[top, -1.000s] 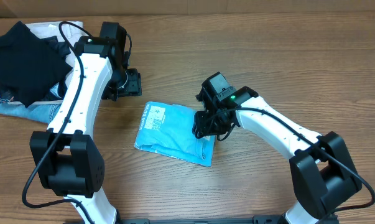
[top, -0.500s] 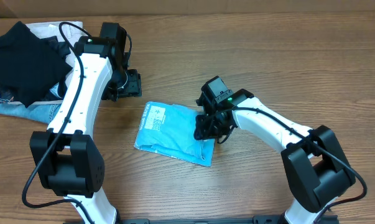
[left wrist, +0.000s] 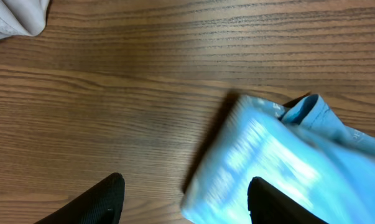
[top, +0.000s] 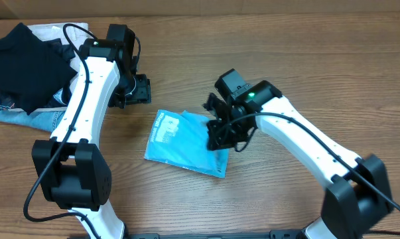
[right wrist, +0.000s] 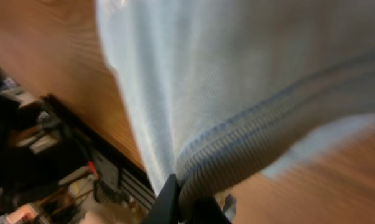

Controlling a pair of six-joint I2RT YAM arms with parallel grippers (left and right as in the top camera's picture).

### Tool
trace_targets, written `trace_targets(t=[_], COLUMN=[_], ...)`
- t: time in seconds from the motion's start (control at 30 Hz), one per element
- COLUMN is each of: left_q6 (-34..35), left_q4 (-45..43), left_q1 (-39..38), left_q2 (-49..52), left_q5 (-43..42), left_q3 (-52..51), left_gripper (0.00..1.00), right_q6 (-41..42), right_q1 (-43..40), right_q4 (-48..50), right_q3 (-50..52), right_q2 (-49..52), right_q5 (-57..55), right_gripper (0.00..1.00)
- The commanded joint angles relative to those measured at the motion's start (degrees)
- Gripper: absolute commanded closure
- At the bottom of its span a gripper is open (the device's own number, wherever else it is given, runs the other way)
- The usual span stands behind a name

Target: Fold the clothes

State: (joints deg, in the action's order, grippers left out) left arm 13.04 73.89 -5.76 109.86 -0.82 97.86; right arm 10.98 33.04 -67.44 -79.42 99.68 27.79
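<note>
The light sky-blue T-shirt (top: 180,143) lies folded into a small packet at the table's middle, white print on its left part. My right gripper (top: 221,135) is shut on the shirt's right edge and lifts it a little; the right wrist view shows a ribbed hem (right wrist: 262,118) pinched between the fingers (right wrist: 186,205). My left gripper (top: 141,89) is open and empty above bare table, up and left of the shirt. In the left wrist view the shirt (left wrist: 287,168) lies blurred under the right finger, between and beyond the open jaws (left wrist: 184,202).
A pile at the back left holds a black garment (top: 24,63), blue denim (top: 34,118) and a pale cloth (top: 60,30). The pale cloth's corner shows in the left wrist view (left wrist: 16,15). Wooden table (top: 319,73) surrounds the shirt.
My right gripper has risen and shifted slightly, pulling the shirt's right edge with it. The shirt has shifted a little. The left arm has not moved.
</note>
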Motion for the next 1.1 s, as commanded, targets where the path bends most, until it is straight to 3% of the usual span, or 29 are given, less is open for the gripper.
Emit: trace_targets(t=[0.0,0.23,0.53,0.83,1.07], left_q6=[-1.5,-1.5,-1.5,-2.2,-11.6], left_q4=[0.5,2.6,3.9,0.0,-9.9], left_q1=[0.1,0.1,0.0,-0.2,-3.2], left_q2=[0.1,0.1,0.1,0.1,1.0], left_q5=[-0.2,-0.3,-0.3,-0.3,-0.3], left_q3=[0.9,0.9,0.9,0.9,0.9], left_gripper=[0.34,0.33,0.33,0.34,0.38], right_q6=[1.5,1.5,1.5,2.8,2.1], right_q1=[0.0,0.0,0.0,0.0,0.0], right_q4=[-1.4,2.5,4.6,2.4,1.1], right_q3=[1.7,8.7,11.4,9.0,2.4], right_q2=[-0.5,-0.4,-0.4,-0.7,-3.3], right_q5=[-11.4,-11.5,-11.6,-11.4,-2.5], right_gripper=[0.96,0.93,0.64,0.65,0.69])
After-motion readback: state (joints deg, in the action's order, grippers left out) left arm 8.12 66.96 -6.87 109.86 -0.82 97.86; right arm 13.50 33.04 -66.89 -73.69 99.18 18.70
